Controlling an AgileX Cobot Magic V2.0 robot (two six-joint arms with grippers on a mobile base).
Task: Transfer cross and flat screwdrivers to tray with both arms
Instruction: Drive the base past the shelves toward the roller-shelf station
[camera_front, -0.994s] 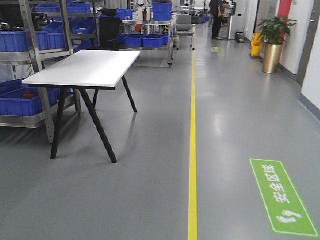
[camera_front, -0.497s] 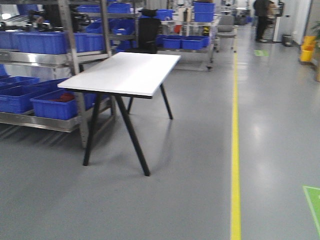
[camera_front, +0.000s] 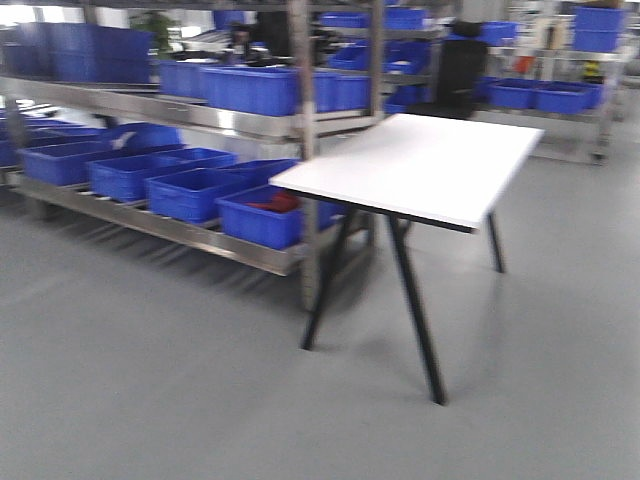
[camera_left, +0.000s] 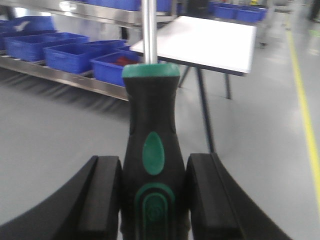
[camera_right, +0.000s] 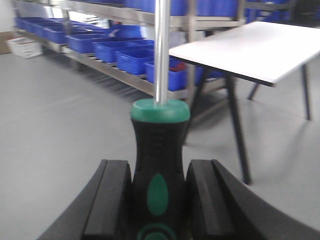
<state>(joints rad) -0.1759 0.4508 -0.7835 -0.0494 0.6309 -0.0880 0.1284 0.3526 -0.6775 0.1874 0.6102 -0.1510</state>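
Low in the left wrist view, the left gripper (camera_left: 152, 172) is clamped on a green-and-black screwdriver (camera_left: 150, 115), its shaft running off the top edge. The right gripper (camera_right: 159, 175) clasps a second screwdriver (camera_right: 160, 135) the same way. Beyond, centre right, stands a white table (camera_front: 420, 165). Behind it is a blurred metal rack (camera_front: 300, 130) of blue bins (camera_front: 170, 190), one perhaps holding something red.
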